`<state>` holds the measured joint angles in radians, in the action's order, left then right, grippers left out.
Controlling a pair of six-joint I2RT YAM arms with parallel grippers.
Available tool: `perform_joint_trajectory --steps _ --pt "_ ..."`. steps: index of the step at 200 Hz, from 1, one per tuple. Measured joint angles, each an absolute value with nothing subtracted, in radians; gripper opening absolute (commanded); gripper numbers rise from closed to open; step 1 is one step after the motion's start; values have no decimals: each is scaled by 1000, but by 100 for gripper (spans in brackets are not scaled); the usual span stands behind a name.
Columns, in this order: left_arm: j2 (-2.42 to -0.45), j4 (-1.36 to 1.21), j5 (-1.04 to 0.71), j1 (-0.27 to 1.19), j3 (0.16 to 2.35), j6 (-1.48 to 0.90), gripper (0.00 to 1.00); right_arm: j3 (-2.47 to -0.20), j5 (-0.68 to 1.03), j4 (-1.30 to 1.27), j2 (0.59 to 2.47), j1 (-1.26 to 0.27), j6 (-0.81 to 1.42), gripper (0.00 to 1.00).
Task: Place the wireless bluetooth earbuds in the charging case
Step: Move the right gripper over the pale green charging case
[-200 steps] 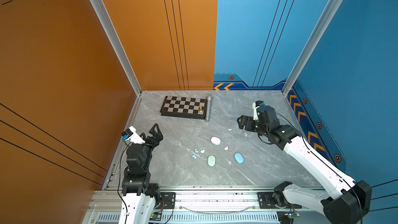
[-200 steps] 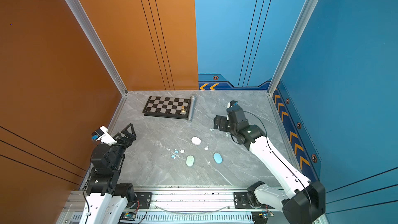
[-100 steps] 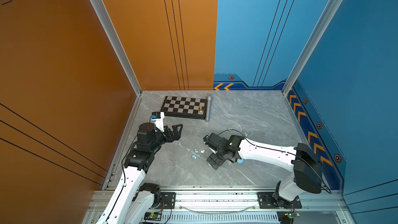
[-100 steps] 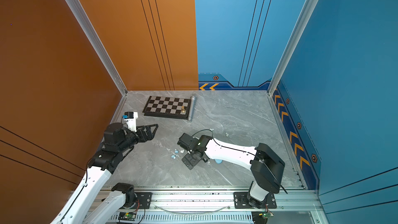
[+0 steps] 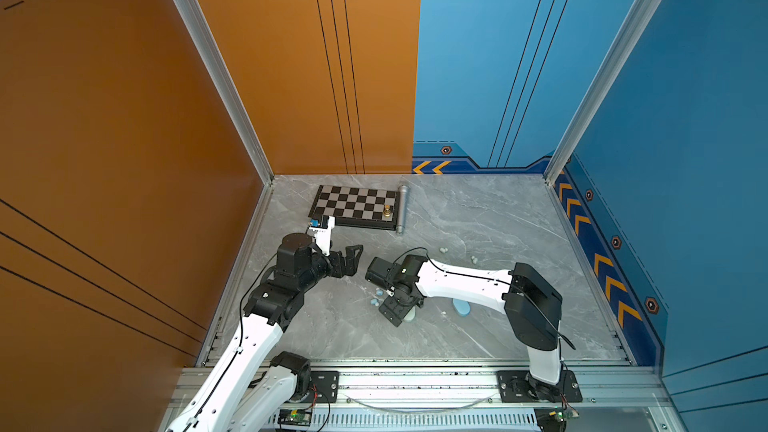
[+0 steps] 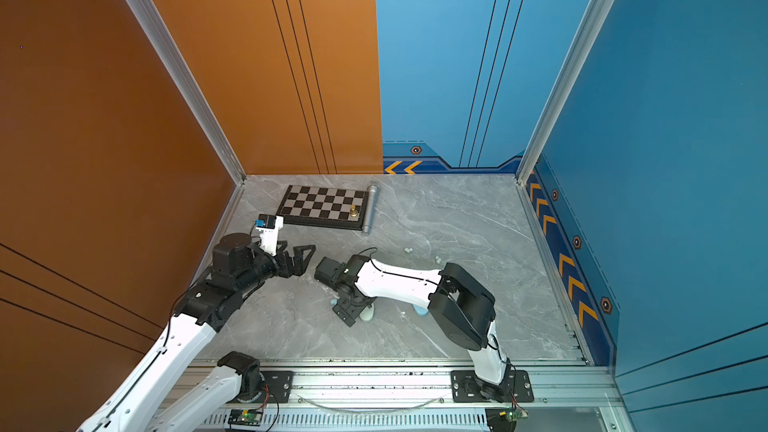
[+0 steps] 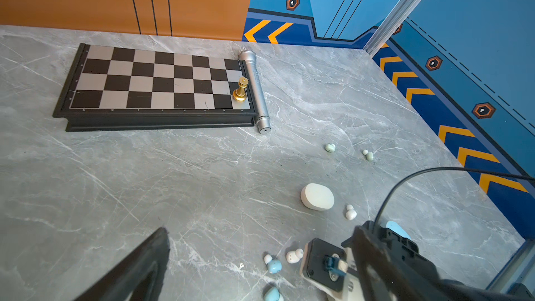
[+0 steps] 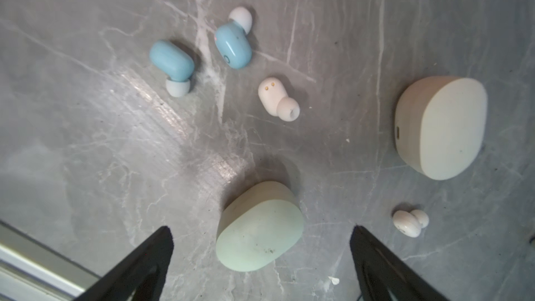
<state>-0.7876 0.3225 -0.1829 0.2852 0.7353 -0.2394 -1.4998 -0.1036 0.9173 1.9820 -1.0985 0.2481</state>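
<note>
My right gripper [image 8: 260, 234] hangs open, pointing down over the pale green charging case [image 8: 259, 227], which lies shut between the fingertips and untouched. Two light blue earbuds [image 8: 172, 65] and a white one [image 8: 276, 99] lie just beyond it. A shut white case [image 8: 443, 128] has another white earbud [image 8: 409, 222] beside it. In both top views the right gripper [image 5: 395, 313] covers most of the green case [image 5: 410, 315]; a blue case [image 5: 461, 307] lies under the forearm. My left gripper [image 5: 353, 260] is open and empty, above the table left of the earbuds. Two greenish earbuds [image 7: 330, 147] lie further back.
A chessboard [image 5: 353, 205] with a gold piece [image 5: 387, 210] sits at the back left, a silver microphone [image 5: 402, 209] along its right side. The right wrist's camera block [image 7: 327, 267] is close to my left gripper [image 7: 260, 231]. Orange and blue walls enclose the table.
The right arm swung from the back right to the front middle, over the green case. The left arm reached from the left edge towards the middle. Both grippers stayed open.
</note>
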Motion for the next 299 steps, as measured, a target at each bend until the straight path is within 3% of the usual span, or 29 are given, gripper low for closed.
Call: perform_joint_trajectory --steps 23,103,143,184,211,299 --pt "-760 336 -176 289 739 -238 98 -1500 -110 948 2004 -1093 251 97" --pt "-754 385 -167 290 809 -209 98 -1436 -128 974 2004 -1019 252 80" --pt "-755 393 -167 318 810 -209 98 -1279 -59 928 1858 -931 251 71" --pt "-770 410 -169 352 810 -205 98 -1163 88 817 1687 -830 216 69" --pt "-770 421 -176 375 810 -184 98 -1133 132 763 1637 -817 151 53" --pt "-695 507 -252 455 810 46 97 -928 345 536 1428 -808 -347 61"
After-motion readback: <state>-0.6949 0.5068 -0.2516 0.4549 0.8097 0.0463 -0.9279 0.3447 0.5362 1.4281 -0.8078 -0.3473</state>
